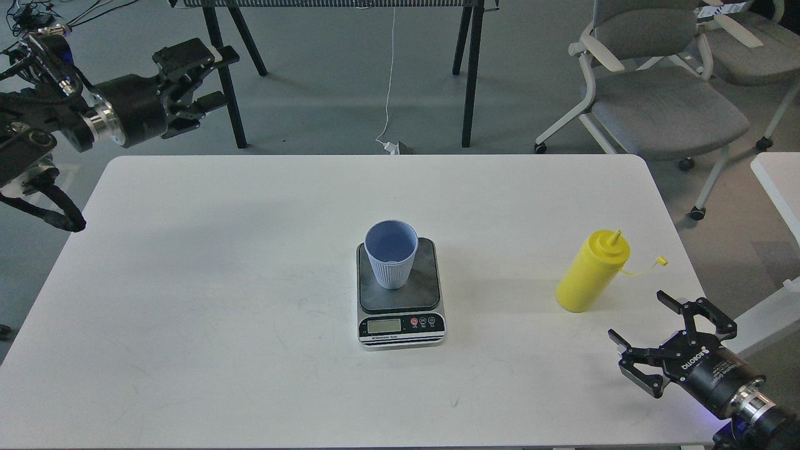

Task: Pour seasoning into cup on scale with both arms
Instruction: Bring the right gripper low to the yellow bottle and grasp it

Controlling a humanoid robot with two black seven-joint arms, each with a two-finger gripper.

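Observation:
The yellow seasoning bottle (590,272) stands upright on the right of the white table (250,262), its small cap hanging off to the right. The light blue-grey ribbed cup (391,253) stands upright on the dark plate of the scale (400,294) at the table's middle. My right gripper (644,317) is open and empty, low over the table's front right corner, a short way in front of the bottle. My left gripper (212,75) is open and empty, raised beyond the table's far left corner.
Black table legs (228,94) stand on the floor behind the table. Grey office chairs (656,94) are at the back right. Another white table edge (778,181) shows at the far right.

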